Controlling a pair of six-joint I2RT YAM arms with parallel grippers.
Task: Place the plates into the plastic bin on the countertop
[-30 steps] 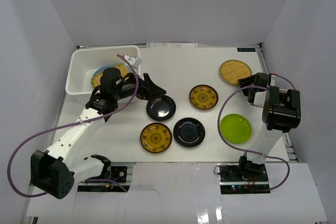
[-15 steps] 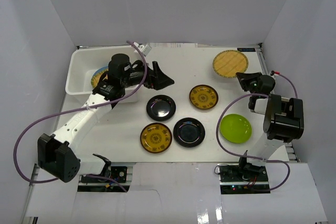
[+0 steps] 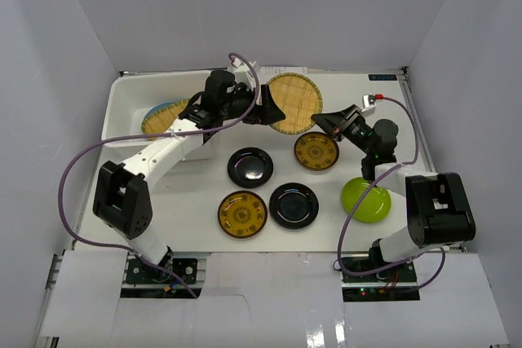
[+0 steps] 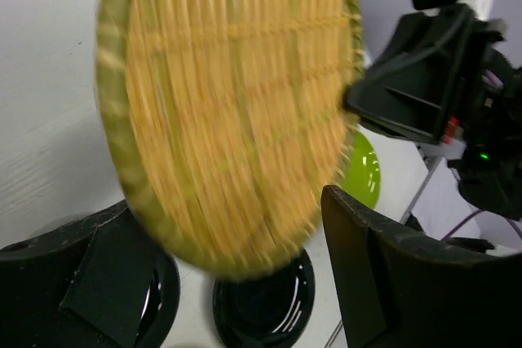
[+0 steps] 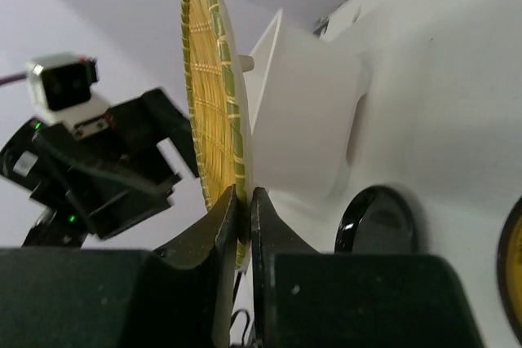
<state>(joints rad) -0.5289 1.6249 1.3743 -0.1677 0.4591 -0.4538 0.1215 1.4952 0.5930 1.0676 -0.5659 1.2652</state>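
My right gripper (image 3: 325, 125) is shut on the rim of a tan woven tray (image 3: 292, 103) and holds it roughly flat above the back of the countertop (image 3: 196, 218); its fingers pinch the rim in the right wrist view (image 5: 242, 201). My left gripper (image 3: 264, 112) is open at the tray's left edge, and the blurred tray (image 4: 228, 103) fills the space between its fingers (image 4: 391, 275). The white plastic bin (image 3: 130, 91) at the back left holds the other woven tray (image 3: 169, 120) on a light blue plate (image 3: 152, 111).
On the table lie two black plates (image 3: 249, 167) (image 3: 294, 204), two gold-patterned plates (image 3: 242, 213) (image 3: 316, 151) and a lime green plate (image 3: 365, 199). The bin's corner (image 5: 306, 120) and a black plate (image 5: 379, 222) show past the held tray.
My right gripper has carried the woven tray from the back right to the back middle and lifted it. My left arm has swung right from the bin to meet it.
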